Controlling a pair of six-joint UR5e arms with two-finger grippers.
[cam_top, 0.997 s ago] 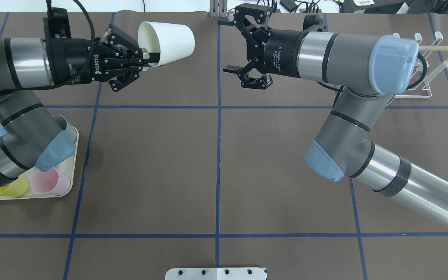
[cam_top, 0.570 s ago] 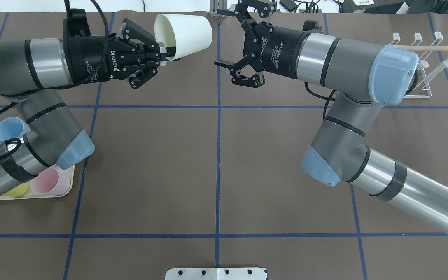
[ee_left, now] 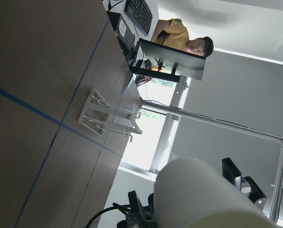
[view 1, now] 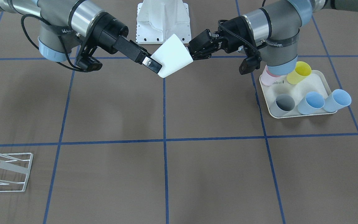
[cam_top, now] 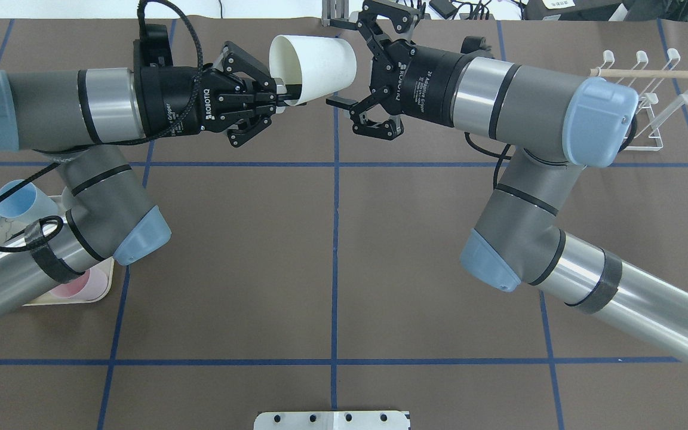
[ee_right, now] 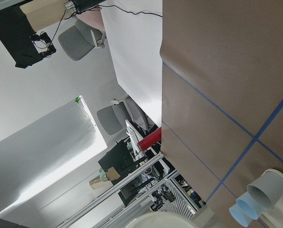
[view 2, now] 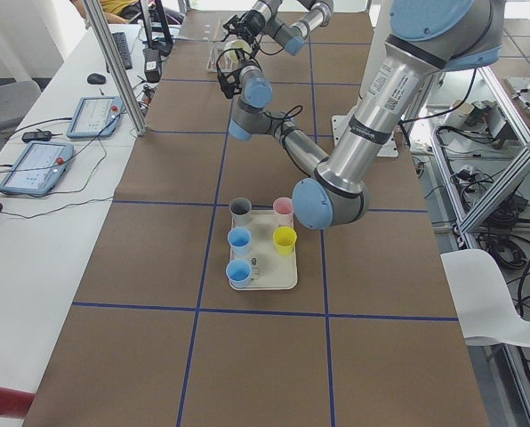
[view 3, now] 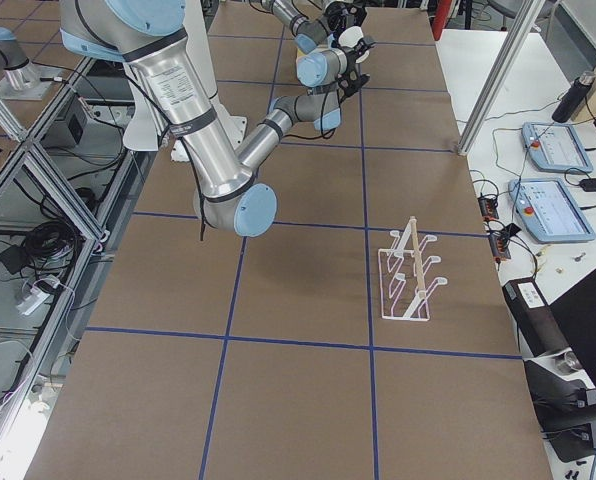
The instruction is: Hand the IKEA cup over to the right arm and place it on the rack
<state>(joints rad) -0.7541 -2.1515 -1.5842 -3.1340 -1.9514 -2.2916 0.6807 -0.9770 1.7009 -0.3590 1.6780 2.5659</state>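
The left hand (cam_top: 287, 95) pinched the white cup (cam_top: 314, 65) by its rim, aloft over the tabletop. The right hand (cam_top: 333, 63) gaped wide around its base, not yet clamped. Handover unfinished, and the rack (cam_top: 657, 73) waited well apart.

The overhead view looks forward and down on the tabletop (cam_top: 332, 269) from one long side. The front-facing view looks steeply down from the opposite side, so left and right swap. Both take in the tabletop's middle and the rack (cam_top: 660, 73). The two side views look along the tabletop from high at either end, farther off. Both wrist cameras sit close and are rolled sideways.
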